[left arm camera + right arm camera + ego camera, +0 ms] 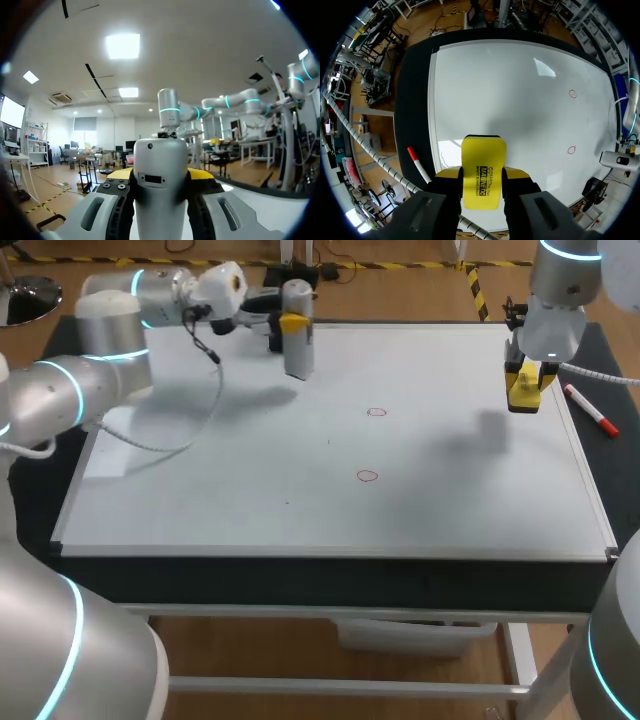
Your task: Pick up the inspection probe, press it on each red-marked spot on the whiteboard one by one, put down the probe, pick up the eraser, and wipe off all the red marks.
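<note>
The grey inspection probe (298, 352) hangs upright over the far edge of the whiteboard (200, 490), with my left gripper (293, 322) shut on its upper part. In the left wrist view the probe (161, 185) fills the gap between the yellow-tipped fingers of that gripper (161, 177). My right gripper (527, 375) is shut on the yellow eraser (522, 398) above the board's far right side. The eraser (483, 172) shows flat between the fingers of the right gripper (482, 174). Two small red circles (376, 412) (367, 476) are drawn near the board's middle; the right wrist view shows both marks (572, 93) (571, 149).
A red-and-white marker (590, 410) lies on the black tabletop just right of the whiteboard, beside my right gripper; in the right wrist view this marker (419, 165) lies next to the eraser. A cable loops from my left arm over the board's far left part (180, 445).
</note>
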{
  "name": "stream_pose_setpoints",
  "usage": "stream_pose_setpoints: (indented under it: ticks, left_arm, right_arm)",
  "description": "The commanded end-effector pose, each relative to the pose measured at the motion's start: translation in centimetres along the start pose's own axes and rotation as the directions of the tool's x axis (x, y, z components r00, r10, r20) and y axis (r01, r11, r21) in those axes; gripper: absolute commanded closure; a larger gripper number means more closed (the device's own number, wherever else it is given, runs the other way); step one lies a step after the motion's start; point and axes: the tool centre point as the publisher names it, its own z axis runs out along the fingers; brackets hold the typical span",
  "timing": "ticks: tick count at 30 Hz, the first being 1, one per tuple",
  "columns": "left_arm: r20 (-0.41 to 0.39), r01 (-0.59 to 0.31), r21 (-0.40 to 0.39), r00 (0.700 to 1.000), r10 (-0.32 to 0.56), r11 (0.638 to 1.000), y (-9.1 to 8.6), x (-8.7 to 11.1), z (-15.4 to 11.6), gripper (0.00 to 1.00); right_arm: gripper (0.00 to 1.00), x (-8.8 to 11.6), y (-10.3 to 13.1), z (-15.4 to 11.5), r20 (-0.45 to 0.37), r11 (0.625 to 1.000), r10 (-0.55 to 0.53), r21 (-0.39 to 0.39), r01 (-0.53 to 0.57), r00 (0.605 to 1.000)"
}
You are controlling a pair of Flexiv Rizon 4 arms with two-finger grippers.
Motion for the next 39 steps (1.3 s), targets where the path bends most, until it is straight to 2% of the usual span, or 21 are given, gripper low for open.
stream_pose_setpoints:
  ticks: [1,9,14,21,27,39]
  left_arm:
    - [0.288,-0.005,-0.060,0.957,0.022,0.998,-2.1,4.0,-2.7,1.00]
    - [0.360,-0.011,-0.066,0.932,0.034,0.998,-3.0,4.9,-6.7,1.00]
    - [0.388,-0.014,-0.064,0.921,0.038,0.998,-3.2,5.5,-8.2,1.00]
    - [0.411,-0.014,-0.072,0.911,0.042,0.997,-3.5,6.5,-9.8,1.00]
    - [0.411,-0.014,-0.072,0.911,0.042,0.997,-3.5,6.5,-9.8,1.00]
    - [0.411,-0.014,-0.072,0.911,0.042,0.997,-3.5,6.5,-9.8,1.00]
  right_arm:
    - [1.00,0.1,-0.1,-0.1,-0.002,1.000,-0.003,0.000,0.003,1.000]
    - [1.00,0.1,-0.1,-0.1,-0.002,1.000,-0.003,0.000,0.003,1.000]
    - [1.00,0.1,-0.1,-0.1,-0.002,1.000,-0.003,0.000,0.003,1.000]
    - [1.00,0.1,-0.1,-0.1,-0.002,1.000,-0.003,0.000,0.003,1.000]
    - [1.00,0.1,-0.1,-0.1,-0.002,1.000,-0.003,0.000,0.003,1.000]
    - [1.00,-9.6,5.3,0.0,-0.013,0.974,-0.227,-0.002,0.227,0.974]
